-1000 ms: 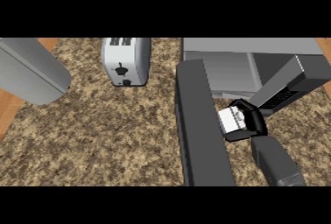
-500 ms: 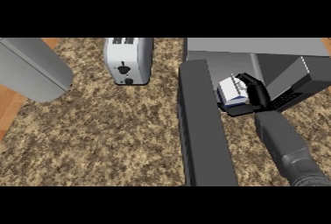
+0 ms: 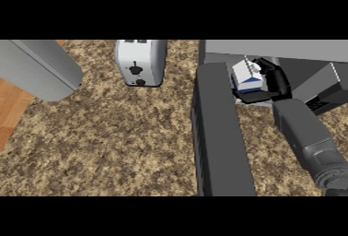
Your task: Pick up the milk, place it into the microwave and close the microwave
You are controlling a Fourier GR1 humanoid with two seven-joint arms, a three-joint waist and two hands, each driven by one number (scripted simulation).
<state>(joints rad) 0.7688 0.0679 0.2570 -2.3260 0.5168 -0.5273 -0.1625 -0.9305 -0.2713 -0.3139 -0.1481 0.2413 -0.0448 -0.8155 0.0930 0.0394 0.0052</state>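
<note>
Our right hand [image 3: 272,80], fingers curled round the milk [image 3: 246,76], has advanced from above the counter [image 3: 122,138] to the microwave [image 3: 272,50] opening (door [image 3: 217,133] swung open). We judge release comes next; left hand unseen.

Silver toaster [image 3: 141,61] on speckled granite counter [image 3: 115,143]

You see the right hand [image 3: 272,78] with its fingers [image 3: 262,62] curled round the milk [image 3: 246,76] at the microwave [image 3: 285,55] opening; its open door [image 3: 217,133] stands just left; a toaster [image 3: 140,62] rests on the speckled surface [image 3: 115,138].
</note>
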